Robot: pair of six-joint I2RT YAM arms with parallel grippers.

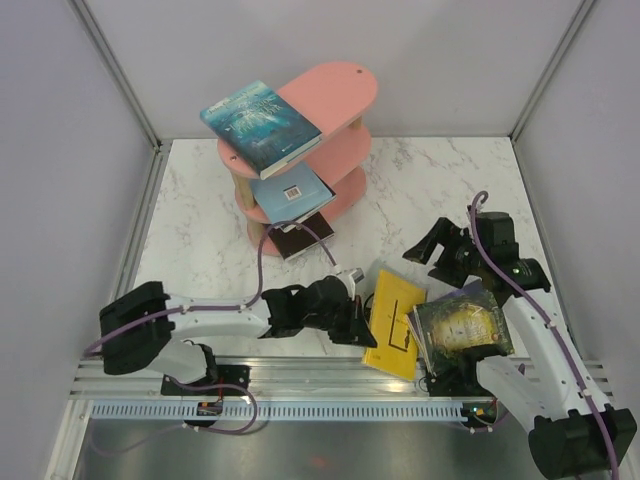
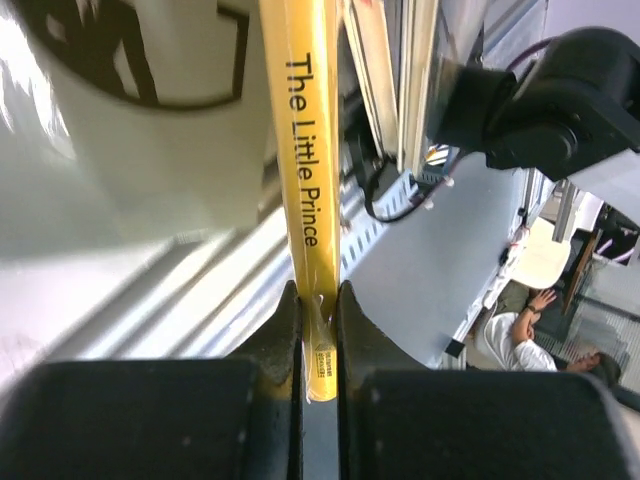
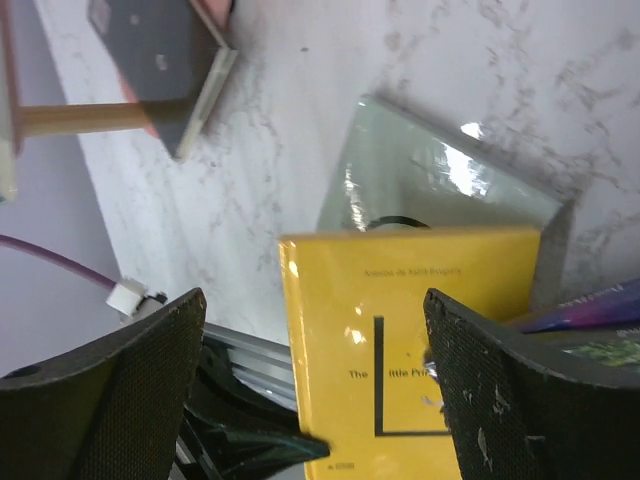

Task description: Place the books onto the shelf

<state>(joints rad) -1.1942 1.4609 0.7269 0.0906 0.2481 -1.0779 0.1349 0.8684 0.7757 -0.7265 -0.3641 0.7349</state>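
The pink shelf (image 1: 345,90) stands at the back with a teal-blue book (image 1: 260,122) on its top board, a pale grey-blue book (image 1: 290,190) on the middle one and a dark book (image 1: 303,238) on the lowest. My left gripper (image 1: 360,318) (image 2: 320,300) is shut on the spine of the yellow book (image 1: 393,322) (image 2: 310,130) near the front edge. The right gripper (image 1: 437,245) (image 3: 312,300) hangs open above that yellow book (image 3: 420,330), touching nothing. A green-gold book (image 1: 462,328) lies just right of it.
A pale glossy book (image 3: 440,185) lies on the marble under the yellow one. The metal rail (image 1: 300,385) runs along the near edge just in front of the held book. A purple cable (image 1: 265,255) trails from the left arm toward the shelf foot. Grey walls close in both sides.
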